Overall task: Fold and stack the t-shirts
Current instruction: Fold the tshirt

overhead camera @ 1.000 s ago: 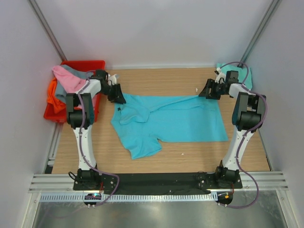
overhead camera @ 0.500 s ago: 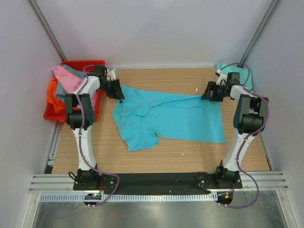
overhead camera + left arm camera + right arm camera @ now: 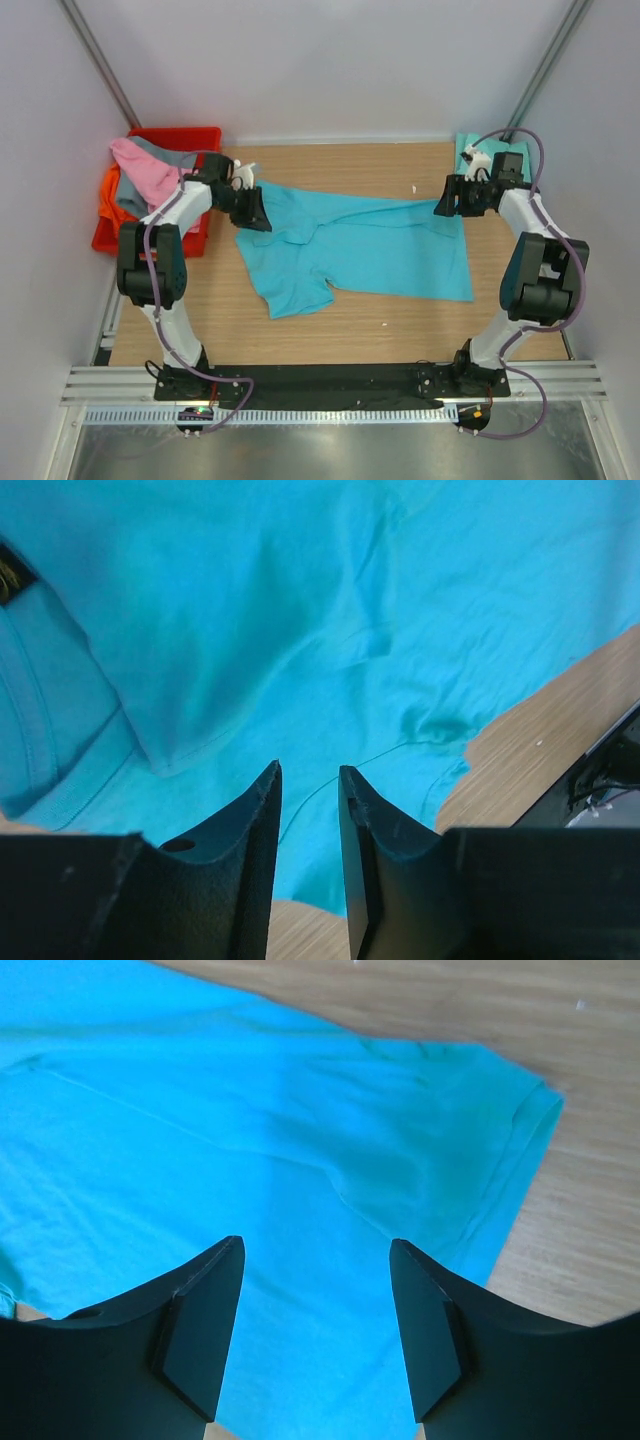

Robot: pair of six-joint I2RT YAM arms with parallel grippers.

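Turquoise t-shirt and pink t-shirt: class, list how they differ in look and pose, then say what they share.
The turquoise t-shirt lies spread out on the table; the pink t-shirt sits bunched in the red crate. The turquoise t-shirt lies alone; the pink t-shirt rests on other clothes. Both are unfolded soft cloth.

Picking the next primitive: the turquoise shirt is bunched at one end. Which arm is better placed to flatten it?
Left, likely. The left gripper sits over the crumpled end of the turquoise t-shirt, jaws nearly closed. The right gripper, open, is at the flat opposite corner, across the shirt.
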